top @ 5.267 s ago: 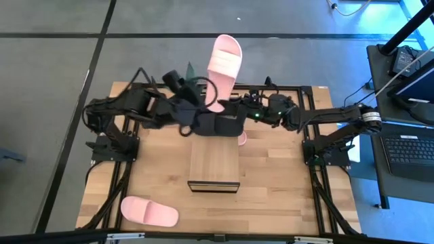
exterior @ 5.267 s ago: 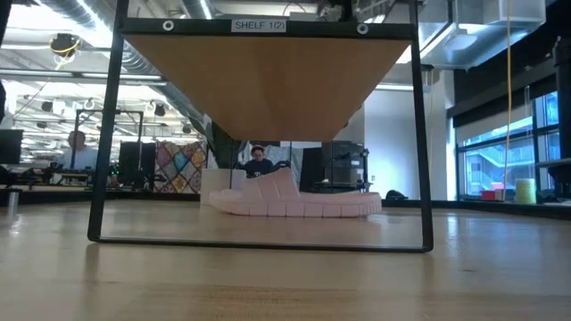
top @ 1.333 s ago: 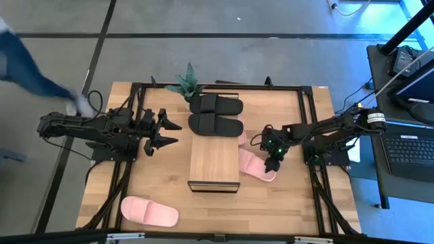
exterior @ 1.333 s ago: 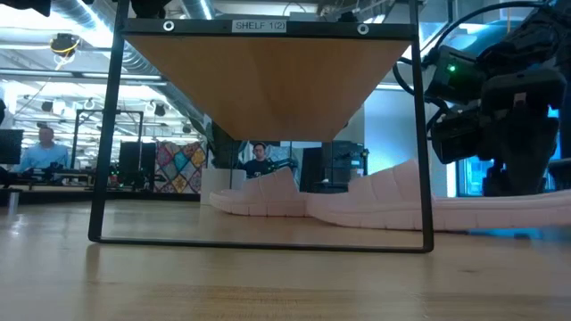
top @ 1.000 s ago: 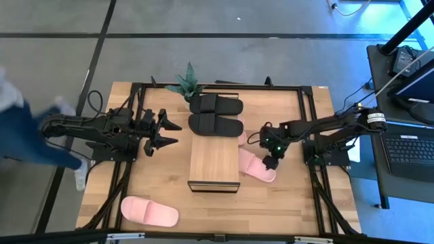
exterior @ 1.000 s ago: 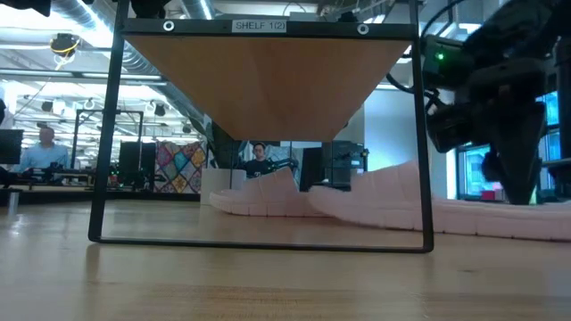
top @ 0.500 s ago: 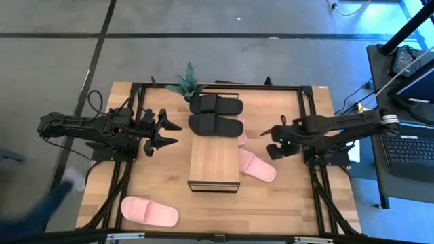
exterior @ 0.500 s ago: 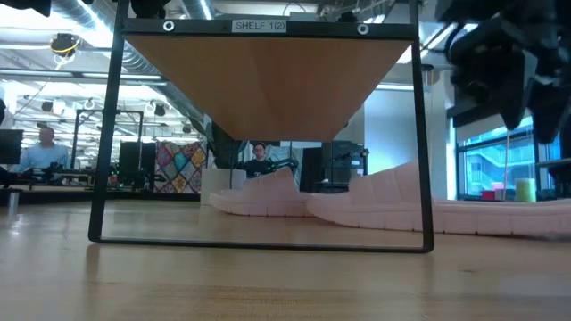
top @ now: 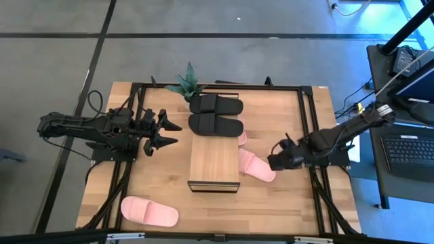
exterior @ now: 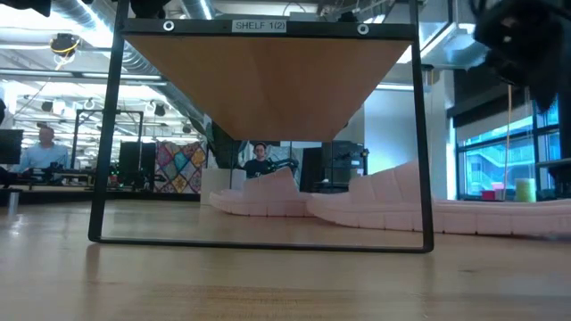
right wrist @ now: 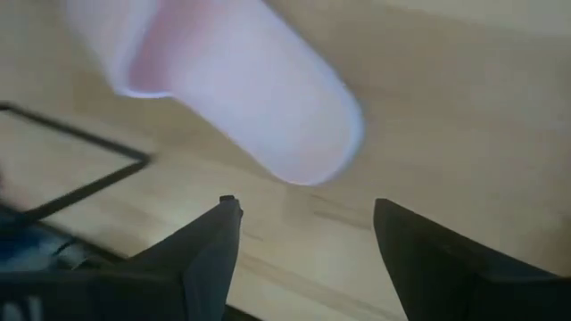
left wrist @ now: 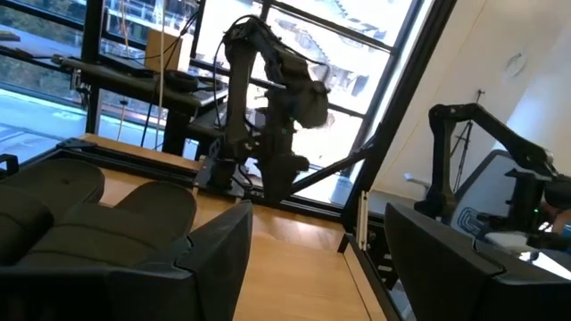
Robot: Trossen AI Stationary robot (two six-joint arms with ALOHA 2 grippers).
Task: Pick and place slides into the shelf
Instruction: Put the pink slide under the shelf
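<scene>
The shelf (top: 214,161), a light wood plank on a thin dark frame, stands mid-table. Two black slides (top: 215,114) lie side by side on top of it at its far end. One pale pink slide (top: 256,165) lies flat on its sole along the shelf's right side, and another (exterior: 264,198) lies under the shelf's far end. A third pink slide (top: 149,211) rests near the front left. My right gripper (top: 273,163) hangs open above the table just right of the first pink slide's end (right wrist: 268,107), not touching it. My left gripper (top: 169,132) waits open left of the black slides.
A small green plant (top: 186,83) stands at the far edge behind the black slides. Black frame rails (top: 308,135) run along the table's left and right sides. Bare wood lies in front of the shelf. People sit in the room beyond the table (exterior: 259,160).
My right gripper has come down from holding the pink slide up above the shelf, opened to let it go, and now hangs beside the slide's end. The slide now lies flat beside the shelf. A person passed on the floor left of the table.
</scene>
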